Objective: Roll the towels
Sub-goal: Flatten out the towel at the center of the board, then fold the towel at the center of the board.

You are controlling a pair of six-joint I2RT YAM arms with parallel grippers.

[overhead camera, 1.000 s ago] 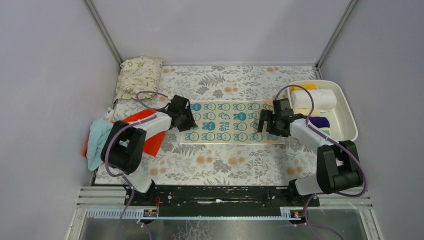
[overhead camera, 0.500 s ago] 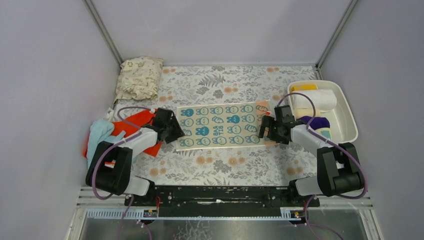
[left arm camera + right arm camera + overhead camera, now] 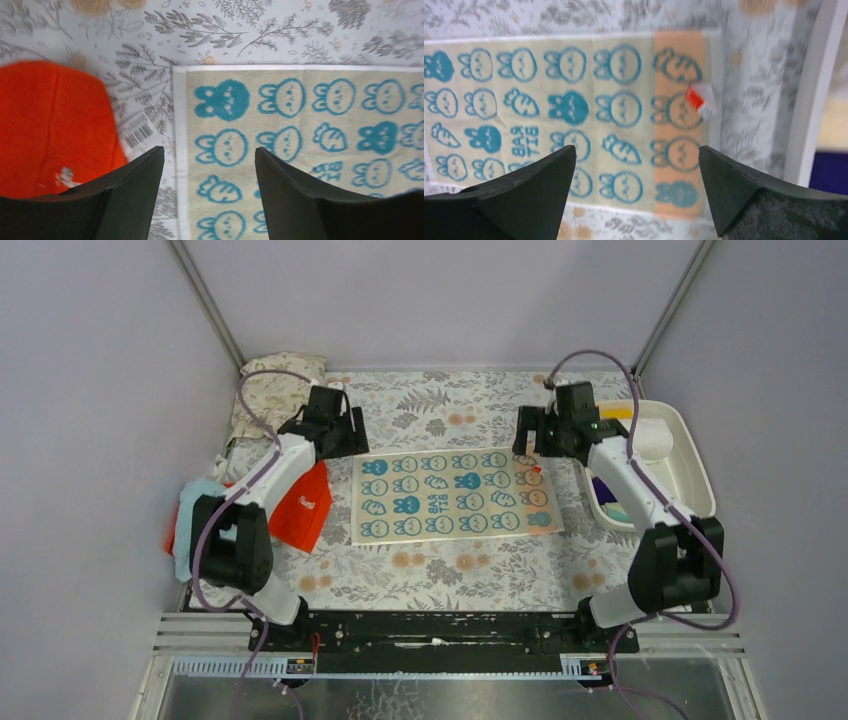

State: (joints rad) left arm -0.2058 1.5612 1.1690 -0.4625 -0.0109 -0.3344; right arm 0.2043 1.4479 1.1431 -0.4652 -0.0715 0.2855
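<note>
The printed towel point(image 3: 455, 495) lies flat and fully spread in the middle of the top view, on the floral mat point(image 3: 440, 570). Its left short edge is just beside the orange-red towel point(image 3: 300, 508). The left gripper point(image 3: 207, 155) and right gripper point(image 3: 636, 150) both hang above its upper corners, fingers spread and holding nothing. The roll probably goes best from one short end: come down squarely on that edge, pinch only the printed cloth, turn it over tightly and keep both sides level so the roll does not cone. At the left end, care is needed not to catch the orange-red neighbour. Half a second ago both grippers sat low at the towel's two ends and the cloth lay skewed. Now it is still slightly skewed but flat, and the arms have risen toward the top of the frame.
</note>
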